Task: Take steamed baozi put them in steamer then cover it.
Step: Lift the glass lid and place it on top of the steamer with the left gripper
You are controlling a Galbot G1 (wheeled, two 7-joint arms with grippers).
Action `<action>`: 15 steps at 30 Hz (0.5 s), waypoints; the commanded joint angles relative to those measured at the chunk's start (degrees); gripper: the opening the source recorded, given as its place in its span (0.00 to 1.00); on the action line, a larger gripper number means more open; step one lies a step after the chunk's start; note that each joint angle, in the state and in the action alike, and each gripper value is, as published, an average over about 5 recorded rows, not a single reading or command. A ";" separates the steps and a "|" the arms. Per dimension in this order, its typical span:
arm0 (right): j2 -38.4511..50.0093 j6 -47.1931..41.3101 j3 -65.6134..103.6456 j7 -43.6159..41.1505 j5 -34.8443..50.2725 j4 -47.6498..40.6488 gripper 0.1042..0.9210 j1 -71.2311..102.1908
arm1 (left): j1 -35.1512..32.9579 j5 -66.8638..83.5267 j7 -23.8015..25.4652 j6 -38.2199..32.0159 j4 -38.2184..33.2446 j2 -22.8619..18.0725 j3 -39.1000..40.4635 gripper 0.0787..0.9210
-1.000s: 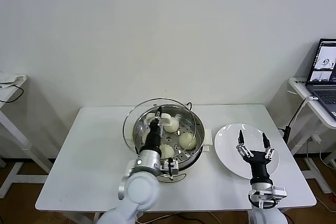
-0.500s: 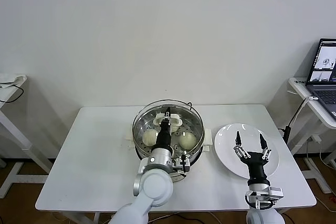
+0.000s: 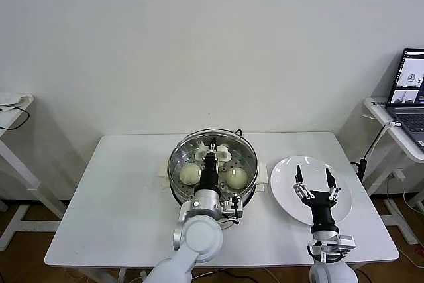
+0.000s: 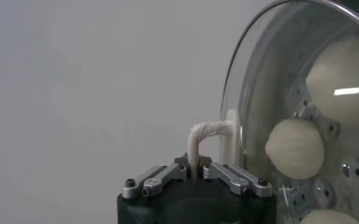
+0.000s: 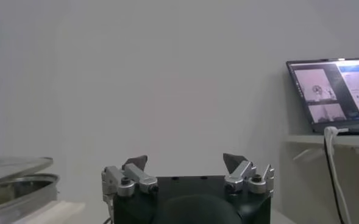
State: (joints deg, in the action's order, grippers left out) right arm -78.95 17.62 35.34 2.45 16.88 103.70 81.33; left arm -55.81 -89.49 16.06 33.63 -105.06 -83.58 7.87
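Observation:
The steamer (image 3: 177, 183) stands at the table's middle with cream-white baozi (image 3: 190, 175) inside; buns also show through the glass in the left wrist view (image 4: 294, 148). The clear glass cover (image 3: 248, 157) lies over the steamer, about level. My left gripper (image 3: 212, 149) is shut on the cover's white handle (image 4: 207, 132) at its centre. My right gripper (image 3: 313, 177) is open and empty above the white plate (image 3: 285, 190), to the right of the steamer.
The white plate lies bare on the table's right side. A laptop (image 3: 409, 91) sits on a side stand at the far right, also in the right wrist view (image 5: 334, 91). Another stand (image 3: 10, 114) is at the far left.
The left gripper carried the tilted cover rightward and lowered it level over the steamer. The right gripper stayed over the plate.

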 commanded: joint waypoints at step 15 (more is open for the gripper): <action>0.11 -0.03 -0.40 -0.08 -0.46 -0.21 0.88 -0.34 | -0.19 -0.76 -0.76 -0.27 1.71 -0.45 -0.13 0.13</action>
State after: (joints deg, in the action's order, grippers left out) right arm -78.89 17.63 34.98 2.41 16.48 103.47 81.04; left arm -55.95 -90.07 15.48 33.46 -103.71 -83.84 7.72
